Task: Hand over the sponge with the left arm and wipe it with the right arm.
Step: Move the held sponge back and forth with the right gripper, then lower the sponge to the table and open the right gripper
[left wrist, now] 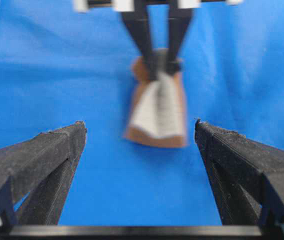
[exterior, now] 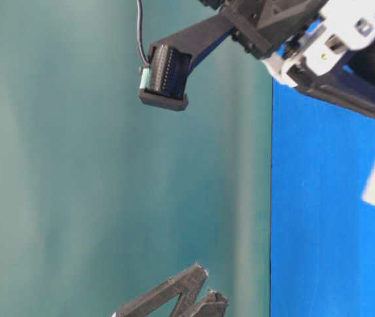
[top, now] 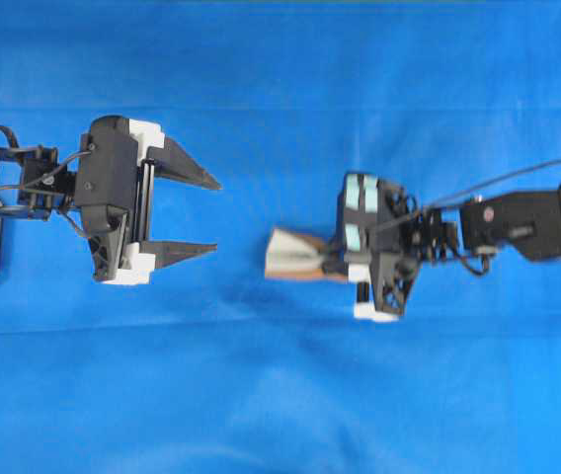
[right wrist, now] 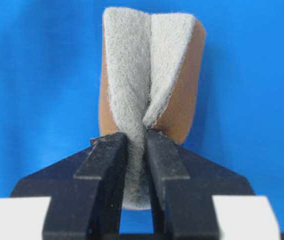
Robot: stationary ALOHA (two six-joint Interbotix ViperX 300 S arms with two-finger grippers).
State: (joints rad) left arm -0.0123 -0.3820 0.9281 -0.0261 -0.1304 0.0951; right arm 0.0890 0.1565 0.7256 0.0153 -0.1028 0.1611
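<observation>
Overhead exterior view shows a blue cloth-covered table (top: 261,395) with two black robot arms reaching toward each other from the frame's side edges. At left of the frame, the left arm's black two-finger gripper with white blocks (top: 216,215) stands spread wide, its pointed fingers aimed toward the middle and nothing between them. Right of centre, the right arm's black gripper with pale teal patches (top: 332,259) is pinched narrow onto the small rectangular sponge with a grey-white felt face and orange-brown backing (top: 295,257), which sticks out from its tips toward the left gripper, well apart from it. Right wrist view shows the sponge (right wrist: 149,80) folded lengthwise by the squeeze, grey face creased inward, brown layer on the outside, both black fingers (right wrist: 107,165) pressing its lower end. Left wrist view shows the sponge (left wrist: 157,107) blurred at upper centre, gripped from above in the frame by the other arm's fingers, while the left fingers (left wrist: 47,150) frame the lower corners far apart.
</observation>
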